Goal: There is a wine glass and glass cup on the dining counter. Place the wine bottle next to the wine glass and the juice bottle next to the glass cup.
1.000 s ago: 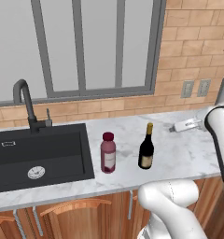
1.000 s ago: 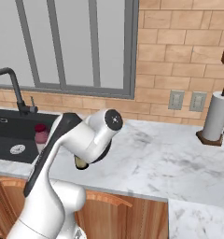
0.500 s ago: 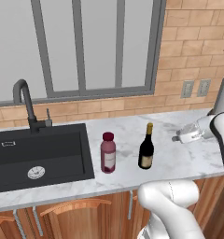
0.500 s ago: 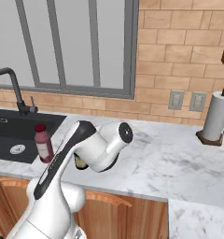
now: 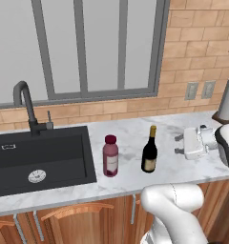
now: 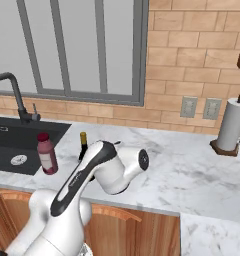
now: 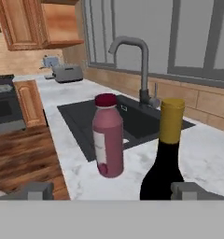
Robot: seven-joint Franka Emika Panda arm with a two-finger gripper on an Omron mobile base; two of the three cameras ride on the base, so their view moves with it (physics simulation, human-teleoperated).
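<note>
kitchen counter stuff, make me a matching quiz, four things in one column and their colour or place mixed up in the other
Things:
1. wine bottle
2. juice bottle
3. sink
4. paper towel roll

Descriptions:
A. black basin set into the counter
B. white, on a stand at the far right by the wall
C. maroon cap, nearest the sink
D. dark glass with a gold top

Pairs: 1-D, 2-C, 3-A, 4-B
</note>
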